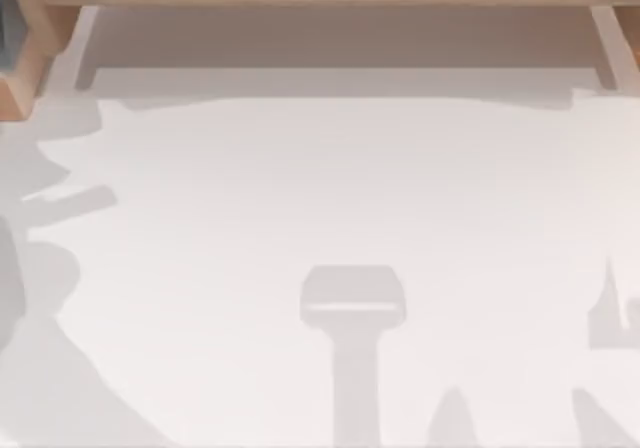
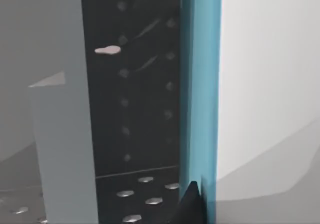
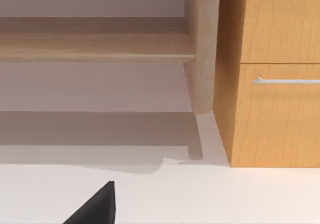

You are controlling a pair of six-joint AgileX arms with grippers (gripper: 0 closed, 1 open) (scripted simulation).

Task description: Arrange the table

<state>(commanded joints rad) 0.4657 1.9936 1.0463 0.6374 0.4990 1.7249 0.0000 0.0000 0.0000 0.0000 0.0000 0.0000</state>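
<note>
I've got the table [image 1: 330, 178] spread white under the top camera, my right gripper's dark fingertip [image 3: 97, 206] low over it, grip unreadable, so any blind sweep risks clipping the wooden cabinet [image 3: 275, 114] alongside.

Ahead of my right claw I see a light wooden shelf rail [image 3: 95, 46] on a rounded wooden post [image 3: 202, 49], beside an orange-brown wooden drawer cabinet [image 3: 275, 84] with a slim silver handle [image 3: 287, 81]. By my left claw stands a dark perforated panel [image 2: 135, 84] with a teal edge strip [image 2: 200, 84].
</note>
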